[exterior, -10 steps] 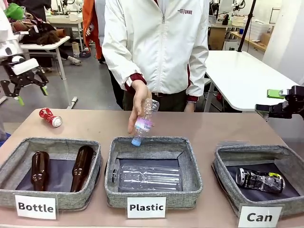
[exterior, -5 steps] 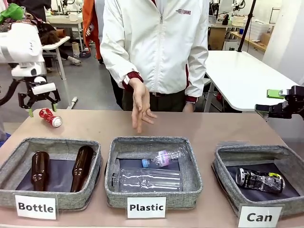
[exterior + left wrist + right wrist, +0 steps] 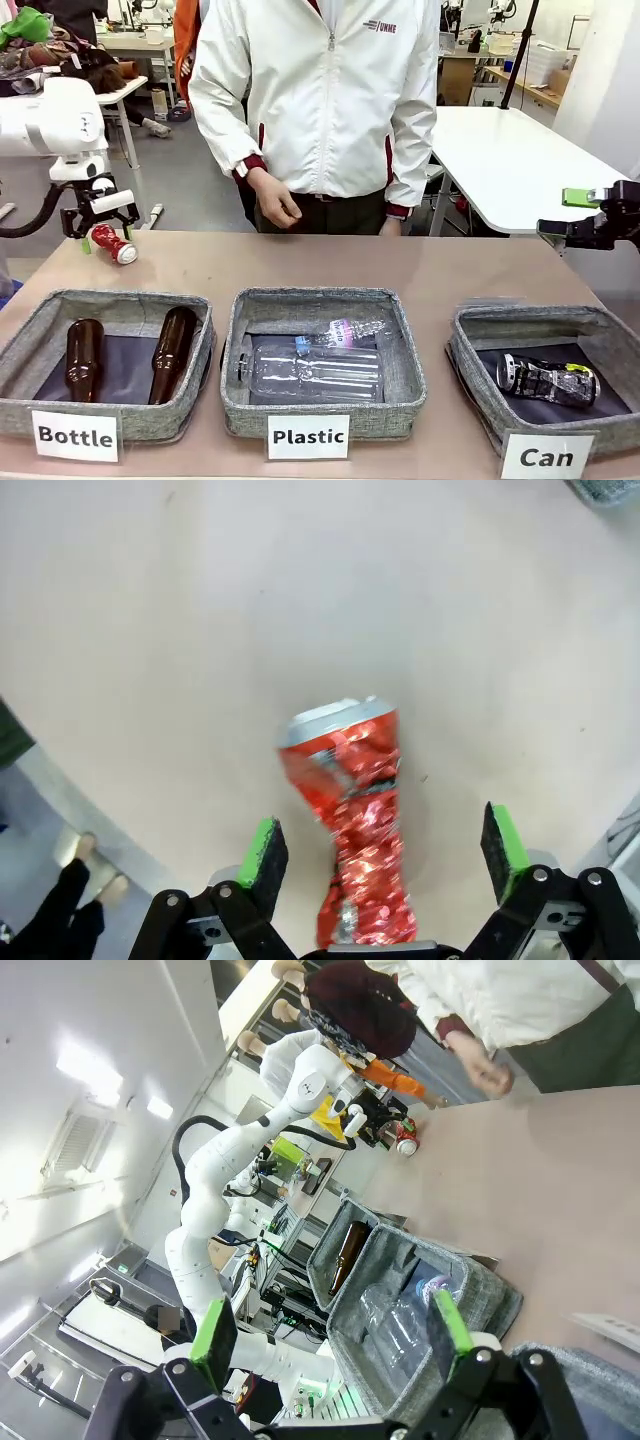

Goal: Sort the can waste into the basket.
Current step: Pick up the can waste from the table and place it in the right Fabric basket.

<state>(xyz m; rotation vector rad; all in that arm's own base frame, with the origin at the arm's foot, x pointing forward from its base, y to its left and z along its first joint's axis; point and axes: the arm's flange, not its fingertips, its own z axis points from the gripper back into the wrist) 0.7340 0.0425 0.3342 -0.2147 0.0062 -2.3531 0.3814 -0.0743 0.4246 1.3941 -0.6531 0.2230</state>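
Now I am holding the left end effector [image 3: 383, 845] spread astride the red can [image 3: 350, 780], which is lying far left on the surface [image 3: 440, 265]. The right end effector [image 3: 332, 1328] is hanging spread; the black can [image 3: 547, 380] is lying in the Can basket [image 3: 470, 330].

- Carrier: surface [image 3: 450, 265], pale brown, matt, flat.
- Landmark: "Plastic" basket [image 3: 405, 365], square grey fabric, standing on the surface at the middle of its near edge.
- "Bottle" basket [image 3: 20, 350]: same make, just left of the "Plastic" basket, narrow gap between them.
- "Can" basket [image 3: 470, 372]: right of the "Plastic" basket, wider gap, set slightly askew.
- Loose item: crushed red can [image 3: 110, 244], on its side on bare surface, beyond the "Plastic" basket and well to its left.
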